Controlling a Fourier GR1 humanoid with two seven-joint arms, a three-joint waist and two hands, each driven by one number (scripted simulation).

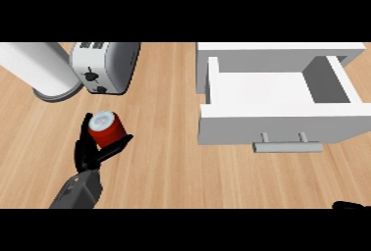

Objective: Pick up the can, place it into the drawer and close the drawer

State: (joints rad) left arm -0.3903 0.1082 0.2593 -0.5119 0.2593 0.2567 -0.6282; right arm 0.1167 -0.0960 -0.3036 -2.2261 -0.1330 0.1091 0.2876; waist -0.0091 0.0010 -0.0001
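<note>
Head view: left robot hand open around can, so pickup step I reckon. Next I'd grip, lift, swing right over open drawer, then release.

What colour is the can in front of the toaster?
Red, with a pale grey-white top. The can shows best in the head view.

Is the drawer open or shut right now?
Open. The drawer is pulled out of its cabinet, so its white floor and walls show. The can is outside it, between the open fingers of the left robot hand.
</note>
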